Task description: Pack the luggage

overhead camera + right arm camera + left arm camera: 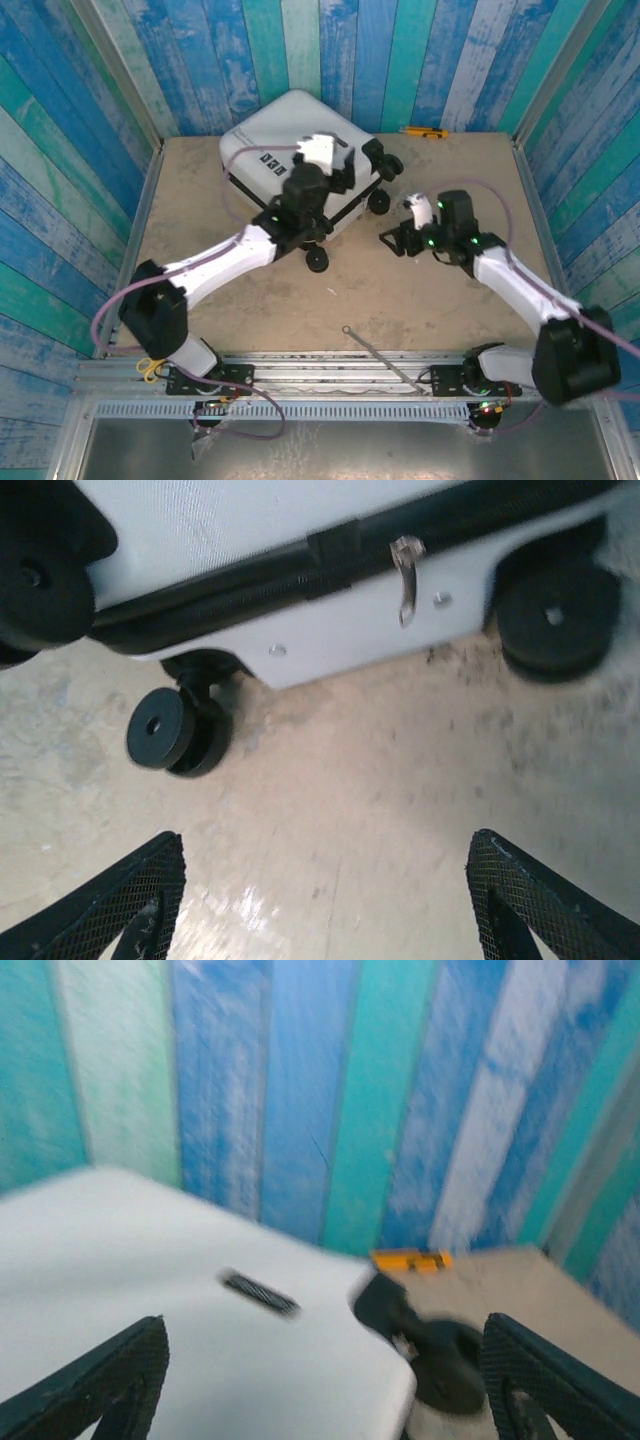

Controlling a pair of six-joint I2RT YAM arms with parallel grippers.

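The luggage [270,140], a white hard-shell case, is pictured lying shut toward 11 o'clock on the table [450,300], its wheeled end turned to 4 o'clock. The left gripper [338,162] is held over the shell with its jaws spread wide and nothing between them. The right gripper [398,236], just off that 4 o'clock end, is likewise parted and empty above bare tabletop, facing a caster [165,730] and the metal zip pull [405,575]. Trouble is judged most likely at the zip: the pull is small and hangs loose (a sliver against the black seam), so it could be missed or slip from the fingers. The case could also be sent sliding or rolling toward the 12 o'clock wall by a push on the smooth shell, since nothing is seen pinning it down. With both arms gathered near the wheeled end, a knock between them cannot be ruled out.
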